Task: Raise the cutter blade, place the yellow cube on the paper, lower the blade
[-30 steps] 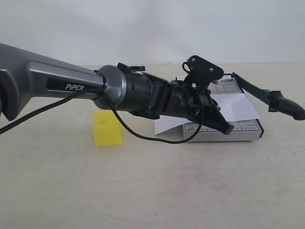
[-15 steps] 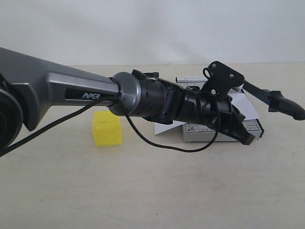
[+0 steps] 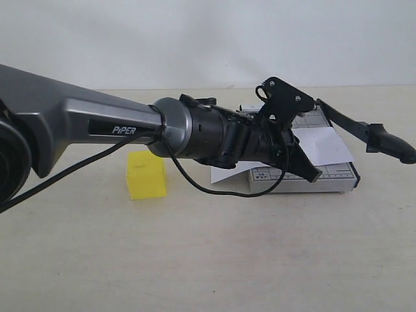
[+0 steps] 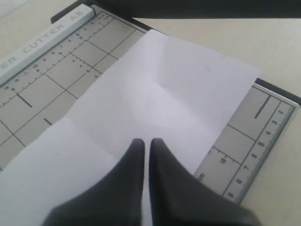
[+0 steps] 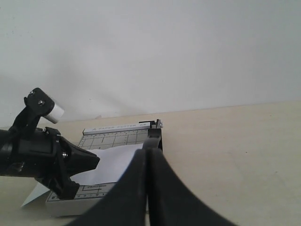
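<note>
- Retracted toward the left of the frame since half a second ago: the left arm (image 3: 65, 123), whose left pincer (image 3: 311, 172) had reached the right end of the trimmer board (image 3: 338, 170) and now hangs over the board's middle, roughly where it was a second ago.
- Left pincer state: fingers nearly together with only a thin slit between them, and nothing held. In the left wrist view it hovers just above the paper (image 4: 164, 94).
- Yellow cube (image 3: 146, 174): on the surface (image 3: 195, 247) at lower left of centre, below the arm. It is well apart from the board and has not shifted across the three frames.
- Paper: lying across the gridded board, right of centre, with one corner overhanging the board's left end. Nothing rests on it.
- Cutter blade (image 3: 390, 144): at the right edge, slanting above the board with its handle clear of it. It appears already raised, and its pose has not changed.
- Right pincer (image 5: 148, 155): seen only in its own wrist view, fingers pressed together, facing the board's end.
- Reading: the lifting step looks complete, and the withdrawal probably frees the left arm to fetch the cube. Placing the cube and lowering the blade remain.
</note>
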### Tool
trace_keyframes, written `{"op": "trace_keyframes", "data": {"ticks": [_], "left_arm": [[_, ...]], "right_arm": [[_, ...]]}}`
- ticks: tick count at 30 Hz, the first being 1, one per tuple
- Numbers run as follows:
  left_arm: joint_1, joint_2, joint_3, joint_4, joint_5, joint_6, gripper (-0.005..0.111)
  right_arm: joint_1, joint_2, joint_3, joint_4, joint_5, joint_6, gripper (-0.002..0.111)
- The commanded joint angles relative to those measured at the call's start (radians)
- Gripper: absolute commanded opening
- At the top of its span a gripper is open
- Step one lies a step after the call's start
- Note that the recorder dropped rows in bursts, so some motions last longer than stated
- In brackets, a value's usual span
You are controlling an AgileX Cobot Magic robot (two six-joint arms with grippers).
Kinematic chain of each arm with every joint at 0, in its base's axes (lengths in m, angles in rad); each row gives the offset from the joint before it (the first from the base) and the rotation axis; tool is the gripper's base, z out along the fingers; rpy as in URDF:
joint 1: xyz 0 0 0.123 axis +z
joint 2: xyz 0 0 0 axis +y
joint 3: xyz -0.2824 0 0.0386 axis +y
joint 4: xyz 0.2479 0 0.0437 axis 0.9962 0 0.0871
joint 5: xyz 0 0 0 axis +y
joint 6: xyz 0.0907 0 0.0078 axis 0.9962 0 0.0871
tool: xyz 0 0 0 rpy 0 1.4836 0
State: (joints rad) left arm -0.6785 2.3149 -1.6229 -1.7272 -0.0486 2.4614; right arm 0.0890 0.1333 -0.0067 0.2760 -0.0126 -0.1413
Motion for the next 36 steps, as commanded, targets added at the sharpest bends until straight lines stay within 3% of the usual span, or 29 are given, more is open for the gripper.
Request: {"op": "trace_keyframes", "data": {"ticks": [1, 22, 36], "left_arm": [[-0.005, -0.003, -0.021, 0.009, -0.005, 0.003, 0.004], [-0.005, 0.065, -0.069, 0.047, -0.086, 0.003, 0.004], [-0.005, 0.079, -0.082, 0.053, -0.06, 0.003, 0.004]], "right_arm": [[0.001, -0.006, 0.007, 0.0, -0.004, 0.002, 0.0], [0.001, -0.006, 0.007, 0.0, -0.004, 0.002, 0.0], [0.001, -0.006, 0.007, 0.0, -0.004, 0.002, 0.0]]}}
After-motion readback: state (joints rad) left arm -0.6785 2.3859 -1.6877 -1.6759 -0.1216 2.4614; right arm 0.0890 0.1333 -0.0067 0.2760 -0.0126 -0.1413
